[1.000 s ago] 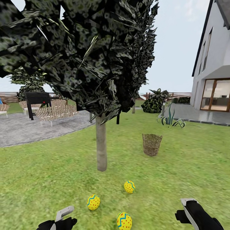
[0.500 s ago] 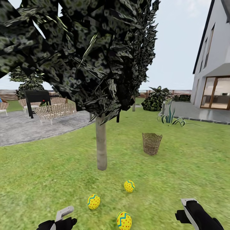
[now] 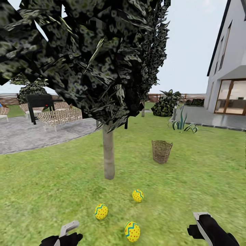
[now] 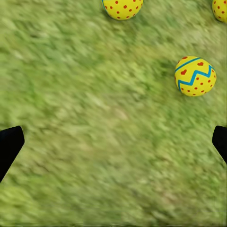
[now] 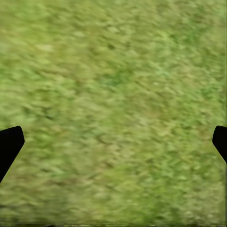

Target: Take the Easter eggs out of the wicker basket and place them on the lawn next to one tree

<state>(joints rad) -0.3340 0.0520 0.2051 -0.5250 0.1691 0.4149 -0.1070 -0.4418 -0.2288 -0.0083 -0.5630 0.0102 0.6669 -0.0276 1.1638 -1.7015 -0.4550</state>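
Three yellow Easter eggs (image 3: 132,231) with blue zigzags and red dots lay on the lawn (image 3: 205,177) near the tree (image 3: 108,153), outside the wicker basket (image 3: 161,151); both the left gripper (image 4: 113,142) and right gripper (image 5: 113,142) hung spread wide, empty; against the earlier frame, the view had tilted slightly.

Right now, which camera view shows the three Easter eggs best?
The head view: all three Easter eggs lie whole on the lawn near the tree. The left wrist view shows one egg whole and two cut by the frame edge. The right wrist view shows grass.
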